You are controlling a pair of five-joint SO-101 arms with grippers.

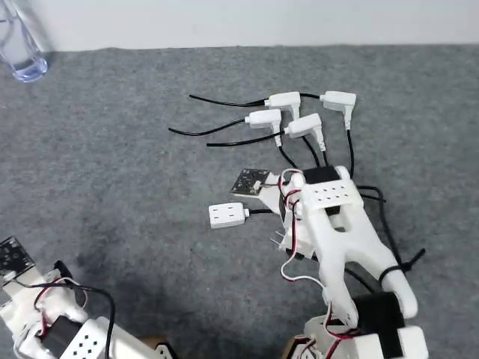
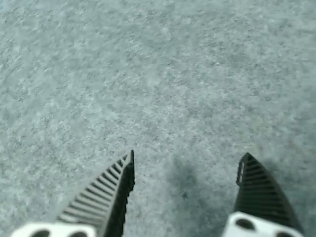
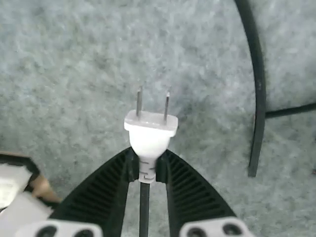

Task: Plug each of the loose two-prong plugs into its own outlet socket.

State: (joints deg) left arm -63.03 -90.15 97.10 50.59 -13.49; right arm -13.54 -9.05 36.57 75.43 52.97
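While the right hand [image 3: 148, 155] is squeezed closed on the neck of a white two-prong plug [image 3: 149, 127], both fingers press the plug body just behind its flange. The plug's black cord [image 3: 144, 207] runs back between them. The prongs are bare and point away from the wrist over the grey felt bench [image 1: 112, 149], not in any socket. A black cable [image 3: 256, 98] lies on the felt beside the plug, not touching it.

From the high view, the right arm [image 1: 352, 239] leans in over mid-bench. The plug's prongs [image 1: 277, 239] stick out from under it. A white outlet socket [image 1: 227, 215] lies flat on the felt near those prongs but apart from them, slots facing up, its own cord trailing under the arm.

Farther back sits a cluster of four white cord ends [image 1: 305, 125], close together, black cords fanning out. Cannot tell whether they are plugs or sockets.

The left arm [image 1: 67, 329] sits at the near corner, well apart from the socket. The left hand [image 2: 188, 157] is spread wide and holds nothing, with bare felt between its fingers. A clear container [image 1: 22, 52] stands at the far corner.
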